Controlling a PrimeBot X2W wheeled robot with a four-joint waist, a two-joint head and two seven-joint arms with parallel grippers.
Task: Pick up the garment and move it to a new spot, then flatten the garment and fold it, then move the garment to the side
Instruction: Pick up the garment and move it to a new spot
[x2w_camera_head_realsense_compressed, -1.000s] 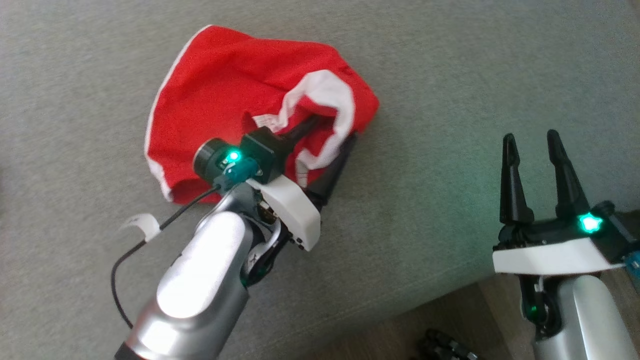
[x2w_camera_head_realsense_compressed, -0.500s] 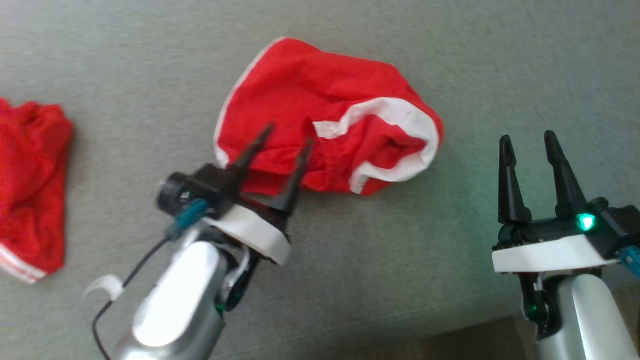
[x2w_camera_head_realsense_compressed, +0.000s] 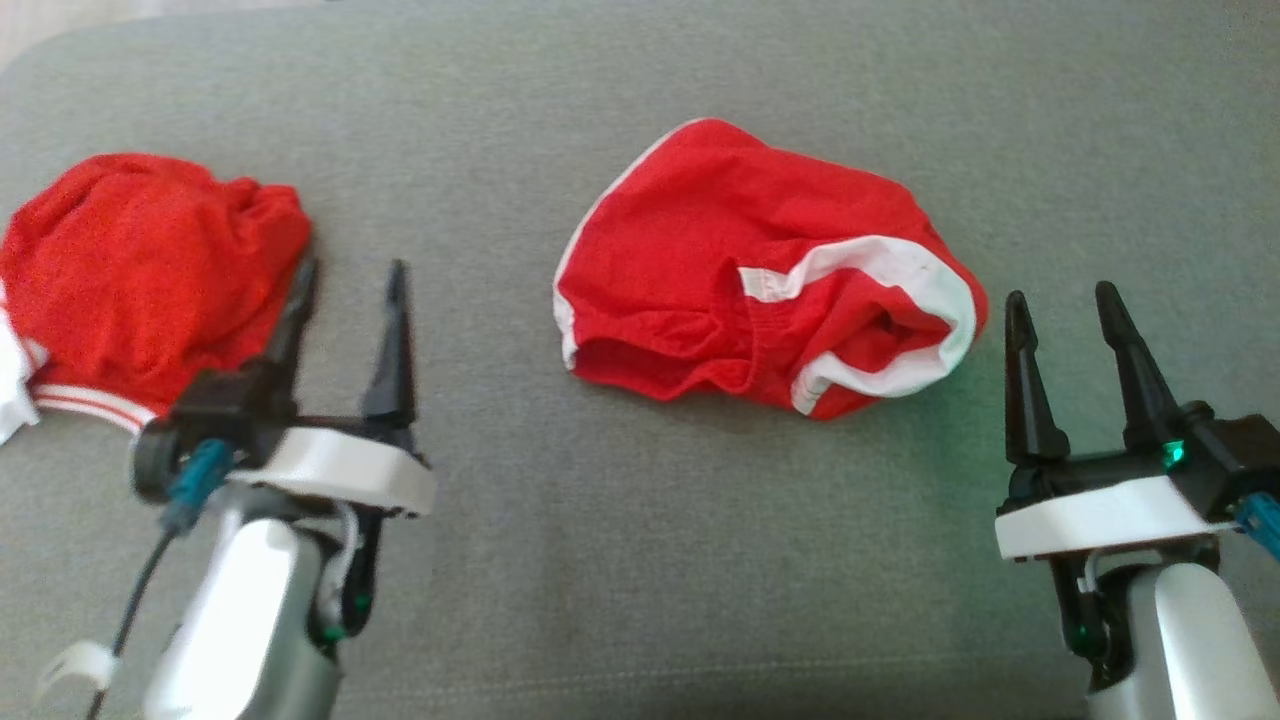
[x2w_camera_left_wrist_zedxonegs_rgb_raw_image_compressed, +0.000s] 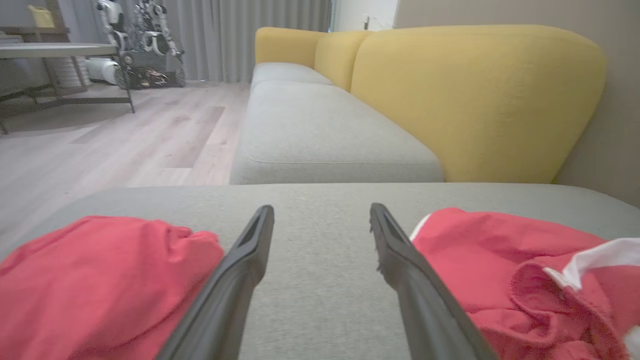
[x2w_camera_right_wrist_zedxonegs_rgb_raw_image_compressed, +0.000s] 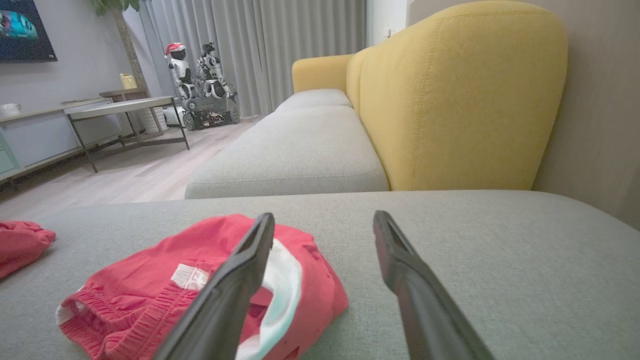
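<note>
Two red garments on one grey cushion (x2w_camera_head_realsense_compressed: 640, 560): the white-trimmed garment (x2w_camera_head_realsense_compressed: 700, 250) at 1 o'clock, the second garment (x2w_camera_head_realsense_compressed: 150, 240) at 9 o'clock below the cushion's rounded corner; left gripper (x2w_camera_head_realsense_compressed: 351, 270) at 7 o'clock and right gripper (x2w_camera_head_realsense_compressed: 1060, 295) at 4 o'clock, jaws spread and empty, flank bare fabric.

Two red garments (x2w_camera_head_realsense_compressed: 760, 280) (x2w_camera_head_realsense_compressed: 150, 250), two pincers (x2w_camera_head_realsense_compressed: 350, 268) (x2w_camera_head_realsense_compressed: 1060, 293), one yellow-backed sofa (x2w_camera_right_wrist_zedxonegs_rgb_raw_image_compressed: 450, 90)

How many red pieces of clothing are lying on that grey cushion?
2. The middle garment lies at the head view's centre; the left garment at its left edge, by the left gripper. Others may lie out of frame.
</note>
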